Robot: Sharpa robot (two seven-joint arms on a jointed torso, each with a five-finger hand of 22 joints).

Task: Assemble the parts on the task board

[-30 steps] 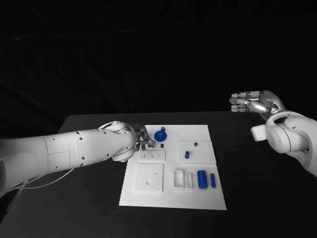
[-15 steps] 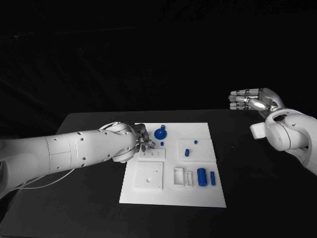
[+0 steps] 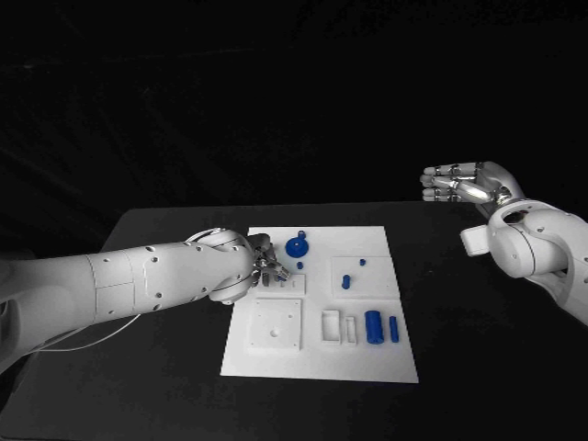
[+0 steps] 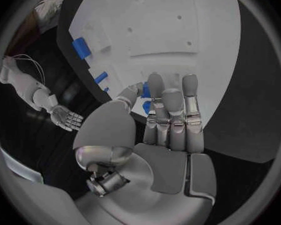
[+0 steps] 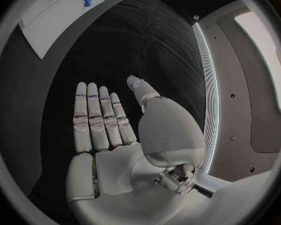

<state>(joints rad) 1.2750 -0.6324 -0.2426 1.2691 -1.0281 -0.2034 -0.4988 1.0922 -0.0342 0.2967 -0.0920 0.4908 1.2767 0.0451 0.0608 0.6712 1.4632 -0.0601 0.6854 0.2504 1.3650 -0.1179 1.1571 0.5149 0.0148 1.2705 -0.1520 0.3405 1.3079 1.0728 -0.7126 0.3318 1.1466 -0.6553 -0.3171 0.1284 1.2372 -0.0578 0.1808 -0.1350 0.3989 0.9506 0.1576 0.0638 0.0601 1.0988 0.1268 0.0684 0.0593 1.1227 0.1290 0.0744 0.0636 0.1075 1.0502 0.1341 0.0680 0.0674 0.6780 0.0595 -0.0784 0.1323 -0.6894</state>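
A: Where is the white board (image 3: pixel 323 356)?
B: Flat on the black counter (image 3: pixel 453 358), with small blue parts (image 3: pixel 374 325) on it.
A: And the shiny robot hands?
B: Left robot hand (image 3: pixel 265 262) is over the board, fingers closed, perhaps holding a small part. Right robot hand (image 3: pixel 465 184) is up, spread, empty.

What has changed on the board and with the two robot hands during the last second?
Almost nothing. The right robot hand drifted slightly sideways and stays open, away from the board. The left robot hand remains low over the board's far left part, beside the round blue part; whether it holds anything cannot be told. The other blue parts lie as before.
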